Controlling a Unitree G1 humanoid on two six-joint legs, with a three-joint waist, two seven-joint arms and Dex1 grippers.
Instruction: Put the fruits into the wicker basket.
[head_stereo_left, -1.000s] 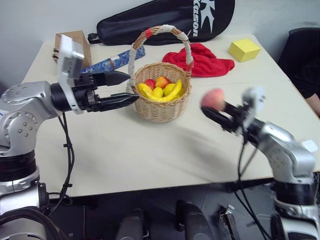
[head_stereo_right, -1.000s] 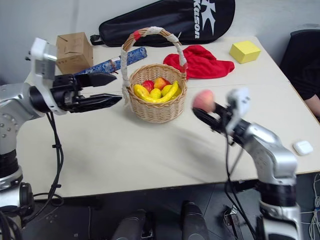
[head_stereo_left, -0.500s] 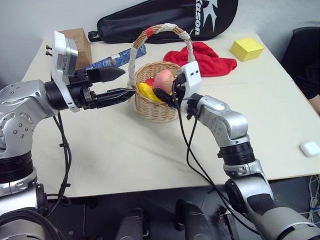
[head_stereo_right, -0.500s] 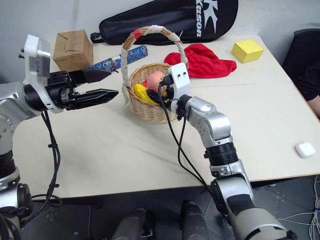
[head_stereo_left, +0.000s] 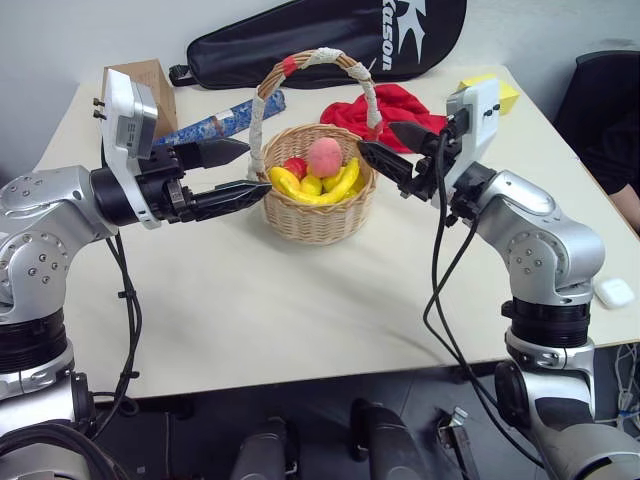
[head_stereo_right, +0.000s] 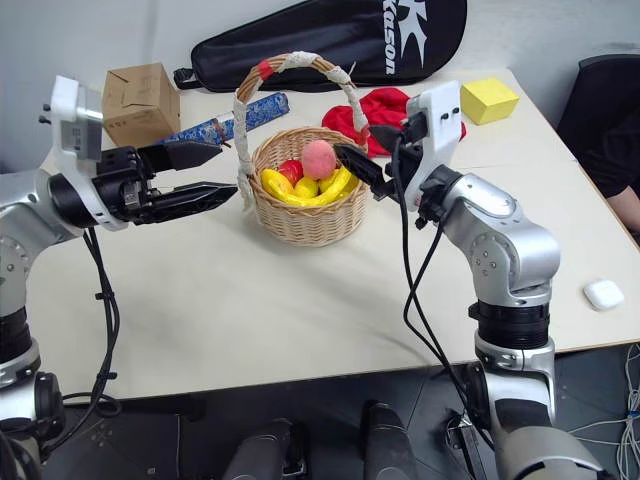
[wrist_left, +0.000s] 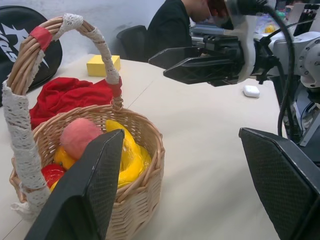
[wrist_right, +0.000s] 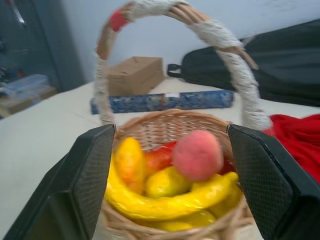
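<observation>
Peach (wrist_right: 198, 154) sits atop the basket (head_stereo_left: 318, 215); both grippers (head_stereo_left: 230, 172) (head_stereo_right: 362, 150) spread wide, empty; left wrist view catches a seated person (wrist_left: 172, 27).

A: What sits in the wicker basket (wrist_right: 170, 125)?
B: A pinkish peach (wrist_right: 198, 154) lies on top, over a curved yellow banana (wrist_right: 170, 201), with something red (wrist_right: 159, 158) behind them, too blurred to name.
A: And the right gripper (wrist_right: 167, 185)?
B: Its two black fingers (wrist_right: 82, 180) stand wide apart to the right of the basket, holding nothing.
A: Behind it?
B: A cardboard box (wrist_right: 134, 74), a blue patterned roll (wrist_right: 162, 101), a black bag (wrist_right: 260, 57) and a red cloth (wrist_right: 295, 135).
</observation>
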